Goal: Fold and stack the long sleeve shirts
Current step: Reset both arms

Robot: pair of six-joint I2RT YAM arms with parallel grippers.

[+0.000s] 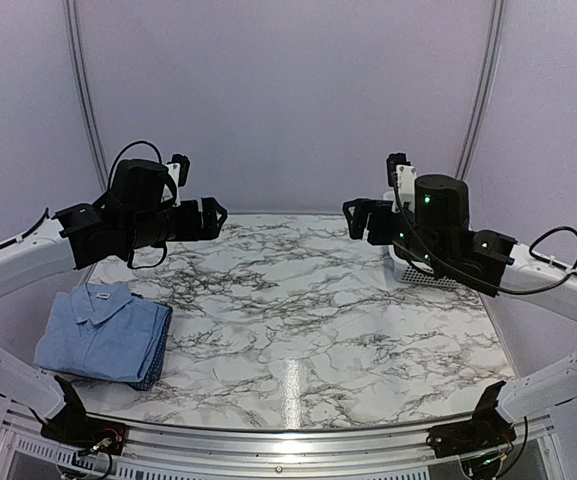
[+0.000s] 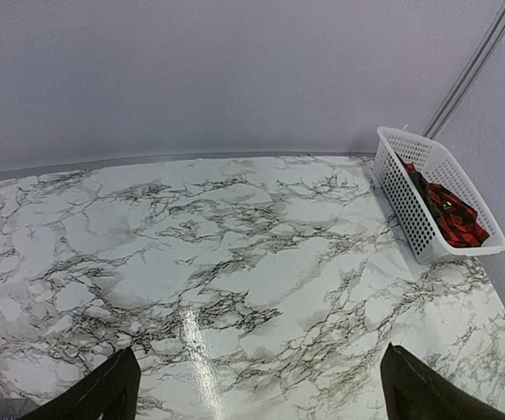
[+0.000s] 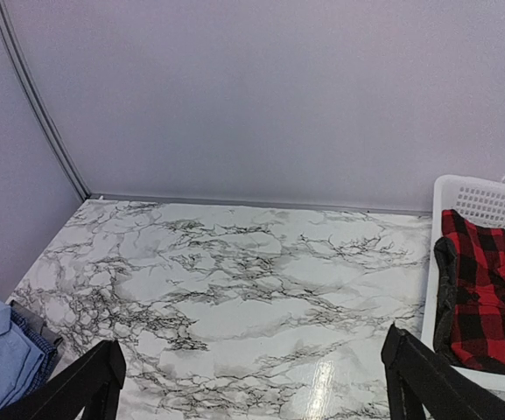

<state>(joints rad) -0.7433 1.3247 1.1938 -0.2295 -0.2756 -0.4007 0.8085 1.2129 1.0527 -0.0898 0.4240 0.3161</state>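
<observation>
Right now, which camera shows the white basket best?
Left wrist: the whole basket is in frame, red checked cloth inside. Right wrist crops the basket at the frame edge. Top view hides most of the basket behind the right arm.

The light blue shirt (image 1: 98, 332) lies folded into a neat rectangle at the near left corner of the worktop (image 1: 308, 300), collar up and toward the far side. It rests on the check shirt (image 1: 158, 362), apparently also folded, whose dark edge peeks out along the right side.
</observation>
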